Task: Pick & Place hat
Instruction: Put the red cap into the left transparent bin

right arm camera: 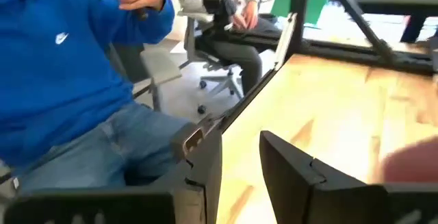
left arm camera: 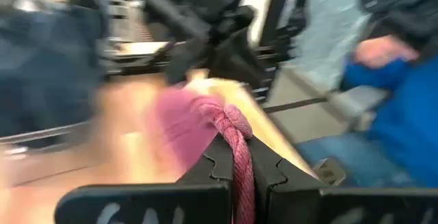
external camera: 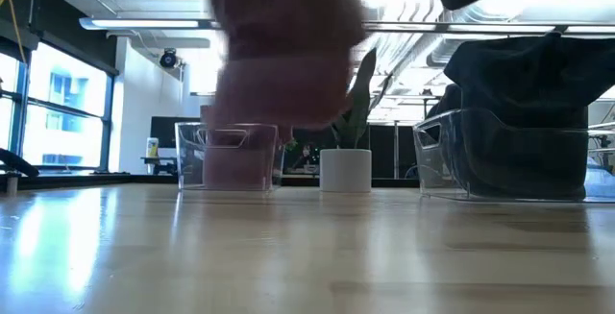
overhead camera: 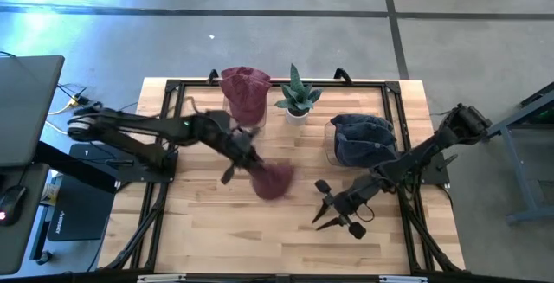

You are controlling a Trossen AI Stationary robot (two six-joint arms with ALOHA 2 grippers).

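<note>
The maroon hat [overhead camera: 273, 180] is gripped by the left pincer [overhead camera: 252, 161], whose fingers are clenched on a bunched fold of the knit; the hat hangs from the fingertips, lifted off the worktop [overhead camera: 208, 222] near its middle, in front of the clear bin [overhead camera: 245, 110] holding other maroon hats. The right pincer [overhead camera: 331, 211] is seen apart, fingers parted and empty.

A potted plant [overhead camera: 296, 98] stands between two clear bins; a person in blue [right arm camera: 65, 66] sits nearby.
</note>
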